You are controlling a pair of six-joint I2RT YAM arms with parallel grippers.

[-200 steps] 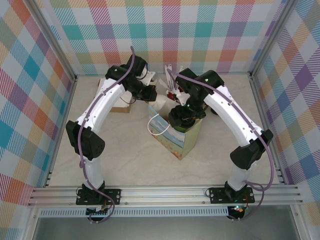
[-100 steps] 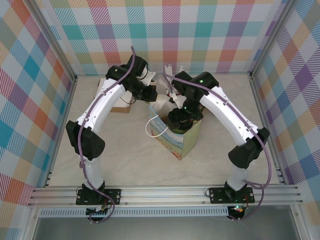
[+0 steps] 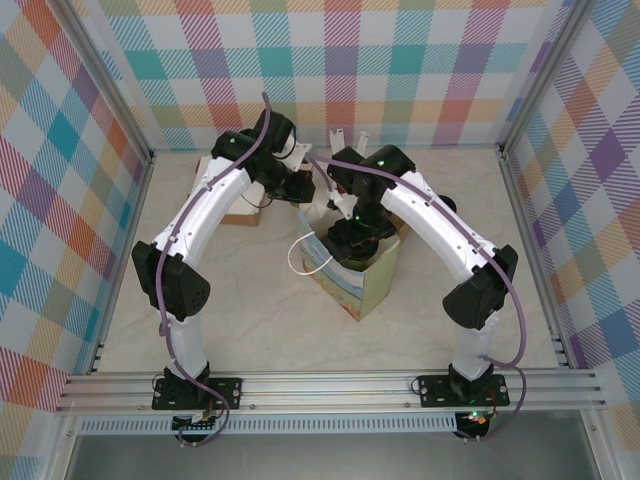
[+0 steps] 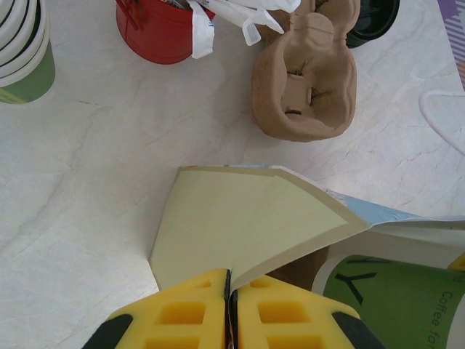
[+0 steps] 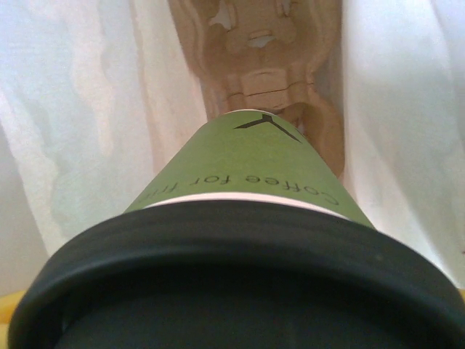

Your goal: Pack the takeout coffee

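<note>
Top external view: the paper bag [image 3: 365, 290] stands mid-counter [image 3: 250, 320]. The right end effector [image 3: 352, 235] reaches into its mouth, grasping the takeout coffee [image 5: 247, 167] between the bag's white walls. A cardboard carrier [image 5: 258, 43] lies past the cup's base. The left end effector [image 4: 229, 287] is clenched on the bag's flap [image 4: 240, 225], with a red cup [image 4: 156, 33] beyond.

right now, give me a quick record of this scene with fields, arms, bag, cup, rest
left gripper: shut on the paper bag, pinching its top flap
right gripper: holds the takeout coffee in the bag's mouth
lid: black, on the cup
on table: cardboard cup carrier, red cup, stack of green cups
</note>
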